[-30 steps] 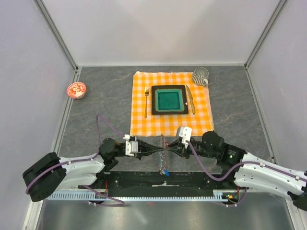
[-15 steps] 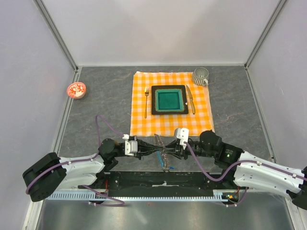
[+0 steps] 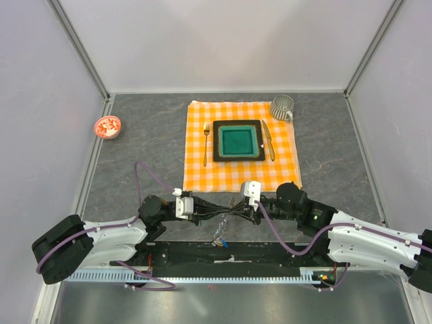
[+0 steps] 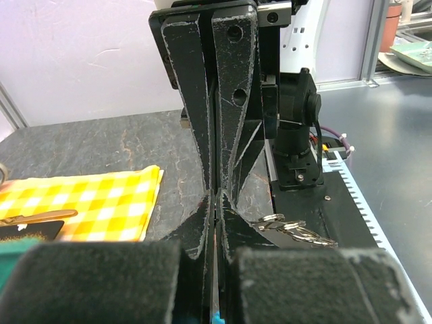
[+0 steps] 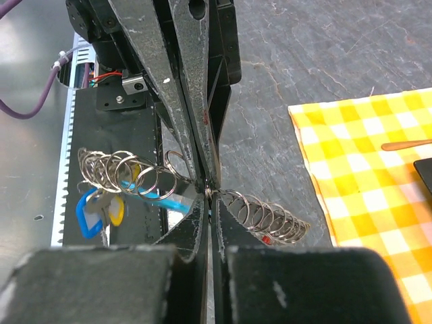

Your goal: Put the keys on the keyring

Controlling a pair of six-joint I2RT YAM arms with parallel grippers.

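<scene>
Pincers meet tip to tip well up over the near edge of the surface, above the black base plate between the two arm bases. Little room there: cloth edge just beyond, base hardware beneath. Bare grey surface lies open either side of the cloth; walls well apart.

Left pincer: jaws pressed together, thin bright wire and a bit of cyan in the slit between its fingers. It is clamped on the keyring.

Right pincer: jaws also closed to a sliver, a small loop of the wire caught at its tips, at the same spot as the left's tips.

Keyring runs through that meeting point. One run of silvery loops sags to each side, with the cyan clip under the loops beside the tips. Keys hang at the end of one run, over the base plate: blue tag and yellow tag touching. A speck of red shows under the other run; cannot tell what it is.

Arms: both forearms about level, aimed inward at each other, wrists near the cloth's near edge. Left elbow folded back at the near left corner; right arm stretches off to the near right. Purple cable loops above the left wrist.

Farther out, on the cloth: plate between fork and knife, mug at the far right corner. Dish by the left wall.
</scene>
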